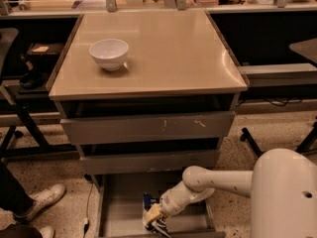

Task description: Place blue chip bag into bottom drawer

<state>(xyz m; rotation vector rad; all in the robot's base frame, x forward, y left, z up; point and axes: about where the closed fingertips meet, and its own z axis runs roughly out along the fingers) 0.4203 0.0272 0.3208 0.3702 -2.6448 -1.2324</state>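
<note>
Camera view: tool (156,224) inside the drawer (121,207), touching the bag (147,201), grip unclear; placing step, probably release then withdraw.

One camera looks steeply down from above the arm (225,180), facing the cabinet (148,129) front, fairly near; the gripper (154,222) sits bottom-centre over the bottom drawer (121,207).

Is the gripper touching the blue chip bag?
Cannot tell. In the camera view the gripper, low in the bottom drawer, overlaps the blue chip bag; neither contact nor gap shows.
</note>
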